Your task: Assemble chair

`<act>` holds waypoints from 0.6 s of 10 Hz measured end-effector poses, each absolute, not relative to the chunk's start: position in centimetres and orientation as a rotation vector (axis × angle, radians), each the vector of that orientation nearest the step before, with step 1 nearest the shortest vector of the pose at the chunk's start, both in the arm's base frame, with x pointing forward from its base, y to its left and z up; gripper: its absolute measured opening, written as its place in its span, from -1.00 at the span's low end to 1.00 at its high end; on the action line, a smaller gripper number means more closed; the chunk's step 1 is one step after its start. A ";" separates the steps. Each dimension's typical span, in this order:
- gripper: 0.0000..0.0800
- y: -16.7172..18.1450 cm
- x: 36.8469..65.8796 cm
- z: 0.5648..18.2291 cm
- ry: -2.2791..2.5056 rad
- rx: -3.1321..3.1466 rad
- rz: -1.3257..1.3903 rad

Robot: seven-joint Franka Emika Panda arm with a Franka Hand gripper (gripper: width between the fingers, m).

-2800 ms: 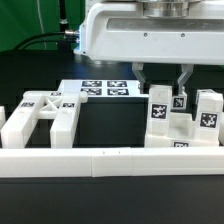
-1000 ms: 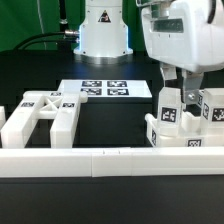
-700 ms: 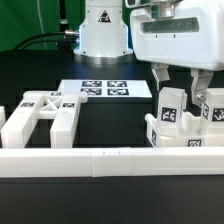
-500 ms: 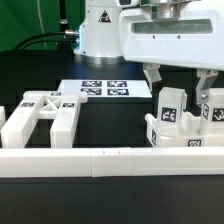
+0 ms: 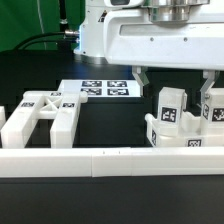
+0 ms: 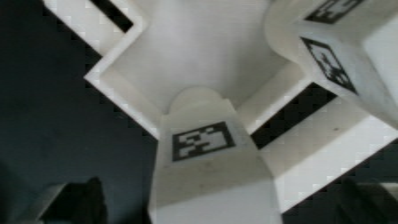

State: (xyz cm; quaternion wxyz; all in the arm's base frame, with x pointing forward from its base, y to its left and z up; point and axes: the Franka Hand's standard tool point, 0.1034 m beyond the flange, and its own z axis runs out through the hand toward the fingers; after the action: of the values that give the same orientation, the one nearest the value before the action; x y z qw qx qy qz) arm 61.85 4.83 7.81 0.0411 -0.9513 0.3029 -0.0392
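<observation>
**Exterior and wrist views, one moment in the chair assembly.** The robot's white wrist housing (image 5: pixel 160 45) fills the upper part of the exterior view. The pincer (image 5: pixel 173 84) hangs beneath it with its two grey fingers (image 5: pixel 140 77) spread wide, so it is open and grips nothing.

The black table (image 5: pixel 30 70) lies under everything. The long low white rail (image 5: pixel 100 161) crosses the foreground, below the pincer and on the camera's side of it.

The chair's parts lie loose in two groups:

- The slotted panel (image 5: pixel 38 118) lies well apart from the pincer, toward the exterior view's left, just behind the rail.
- The pegged base (image 5: pixel 165 137) sits directly under the pincer, also just behind the rail.

The marker board (image 5: pixel 100 90) lies flat on the table. It is lower than the pincer and on the exterior view's left of it.

From the pegged base the upright tagged block (image 5: pixel 170 106) rises toward the gap between the fingers and appears to touch neither. A second tagged block (image 5: pixel 213 112) stands just beside the finger on the exterior view's right — whether the two touch cannot be told.

In the wrist view the upright tagged block (image 6: pixel 205 140) stands close under the pincer, with white chair surfaces around it. The second tagged block (image 6: pixel 329 60) shows its tags just beside it. The fingertips are not clear in this view.
</observation>
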 end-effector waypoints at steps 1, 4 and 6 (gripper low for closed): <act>0.62 4.6 61.8 7.6 0.789 -2.960 -0.124; -0.09 4.5 61.8 7.5 0.798 -2.957 -0.121; -0.29 4.5 61.8 7.5 0.840 -2.944 -0.119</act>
State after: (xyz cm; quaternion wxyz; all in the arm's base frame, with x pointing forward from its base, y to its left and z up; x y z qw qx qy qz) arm 61.76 4.53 7.48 0.0389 -0.9602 0.2740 -0.0388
